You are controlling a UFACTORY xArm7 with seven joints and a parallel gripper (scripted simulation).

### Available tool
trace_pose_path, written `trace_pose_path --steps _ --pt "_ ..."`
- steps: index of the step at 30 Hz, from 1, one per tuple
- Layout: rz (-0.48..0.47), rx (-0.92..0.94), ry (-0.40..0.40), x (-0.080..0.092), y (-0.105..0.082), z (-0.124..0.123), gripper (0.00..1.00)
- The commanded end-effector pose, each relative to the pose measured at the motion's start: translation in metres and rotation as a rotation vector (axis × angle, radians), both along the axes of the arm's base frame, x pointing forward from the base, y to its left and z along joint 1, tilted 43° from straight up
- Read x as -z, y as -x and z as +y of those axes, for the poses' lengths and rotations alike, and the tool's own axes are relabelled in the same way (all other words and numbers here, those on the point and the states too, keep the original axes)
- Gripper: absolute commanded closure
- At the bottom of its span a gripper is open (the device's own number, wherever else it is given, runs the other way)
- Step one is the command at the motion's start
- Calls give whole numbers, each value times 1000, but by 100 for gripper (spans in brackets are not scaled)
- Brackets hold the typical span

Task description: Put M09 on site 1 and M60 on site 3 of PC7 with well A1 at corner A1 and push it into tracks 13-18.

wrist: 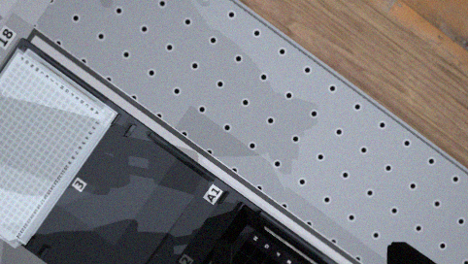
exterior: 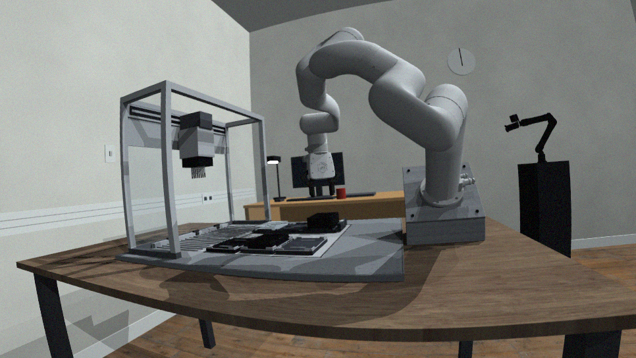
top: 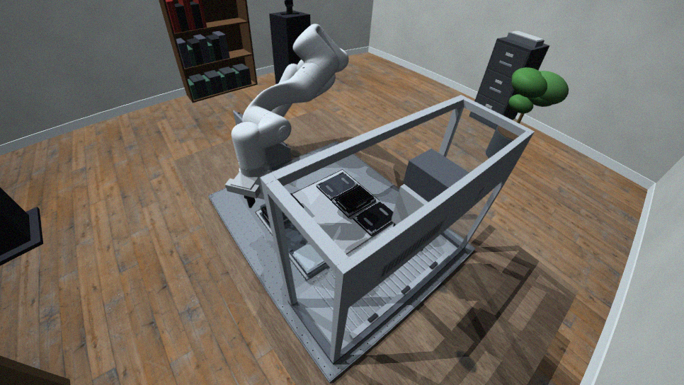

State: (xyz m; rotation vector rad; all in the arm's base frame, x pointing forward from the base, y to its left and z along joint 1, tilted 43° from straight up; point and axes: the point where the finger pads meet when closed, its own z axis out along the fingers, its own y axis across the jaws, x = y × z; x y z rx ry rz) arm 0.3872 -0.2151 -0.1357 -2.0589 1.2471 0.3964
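Note:
My gripper (exterior: pixel 321 191) is open and empty, hanging above the black deep-well block M09 (exterior: pixel 323 220) on the carrier site nearest the arm base. In the wrist view one fingertip (wrist: pixel 407 252) shows at the bottom edge, and M09's corner (wrist: pixel 257 240) shows beside an A1 mark (wrist: pixel 214 194). The white 384-well plate M60 (wrist: pixel 49 141) lies flat by the label 3 (wrist: pixel 79 184). The site between them (wrist: pixel 155 184) looks dark and flat, and I see no plate in it. The carrier PC7 lies on the apron, and a black plate (top: pixel 354 198) is in the middle nest of the separate row.
The grey instrument frame (top: pixel 397 191) stands over the apron and the rails (top: pixel 406 277). A pipetting head (exterior: pixel 195 142) hangs inside it. The track number 18 (wrist: pixel 7 37) marks the apron edge beside the carrier. The perforated baseplate (wrist: pixel 301 112) ends at the wooden table (wrist: pixel 388 44).

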Motion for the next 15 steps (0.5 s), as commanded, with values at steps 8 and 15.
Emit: trace_pose_path --steps 8,15 --pt "-232 -213 50 -19 36 21 18" --pt "-392 -381 72 -31 63 39 18"
